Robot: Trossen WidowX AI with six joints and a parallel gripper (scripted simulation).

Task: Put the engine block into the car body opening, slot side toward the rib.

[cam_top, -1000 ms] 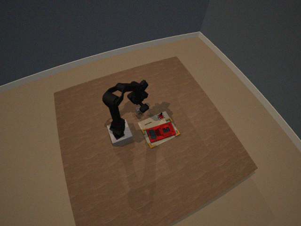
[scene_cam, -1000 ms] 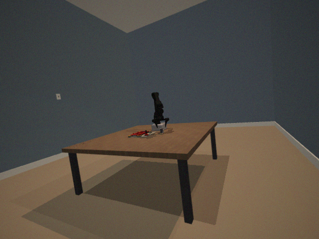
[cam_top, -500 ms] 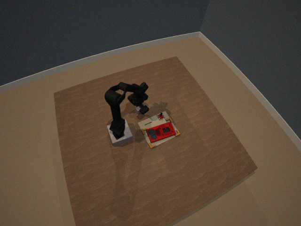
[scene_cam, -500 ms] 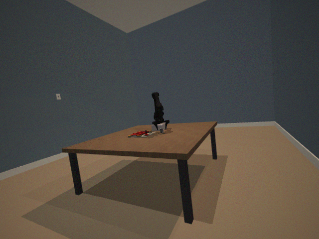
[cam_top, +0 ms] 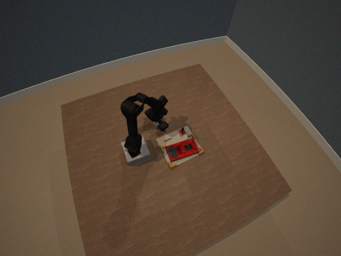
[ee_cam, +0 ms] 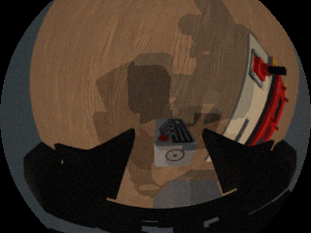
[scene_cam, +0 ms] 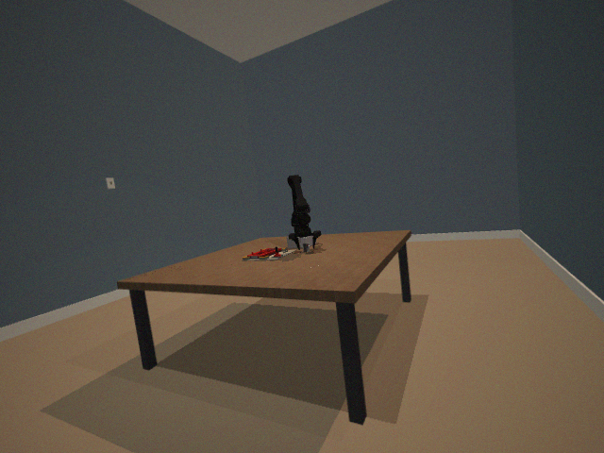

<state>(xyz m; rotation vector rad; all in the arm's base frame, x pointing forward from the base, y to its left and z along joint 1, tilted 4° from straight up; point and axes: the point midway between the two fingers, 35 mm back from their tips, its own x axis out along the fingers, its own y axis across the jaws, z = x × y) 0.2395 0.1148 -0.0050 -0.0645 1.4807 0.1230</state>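
Observation:
The grey engine block [cam_top: 156, 125] [scene_cam: 306, 246] [ee_cam: 175, 156] stands on the table beside the board. In the wrist view its top shows dark slots and a red dot, and its near face a ring mark. My gripper [ee_cam: 170, 132] is open, with one finger on each side of the block and a gap on both sides. The red car body [cam_top: 179, 157] [scene_cam: 263, 253] [ee_cam: 272, 116] lies on the board, right of the gripper in the wrist view. It has dark recessed areas on top; the rib cannot be made out.
The pale board [cam_top: 160, 141] [ee_cam: 252, 94] has orange corner brackets around the car body. A small red piece with a black upright knob [cam_top: 181, 132] [ee_cam: 259, 69] stands at its far end, and a thin dark bar lies near the block. The arm's pale base [cam_top: 140, 158] [ee_cam: 187, 192] is close by.

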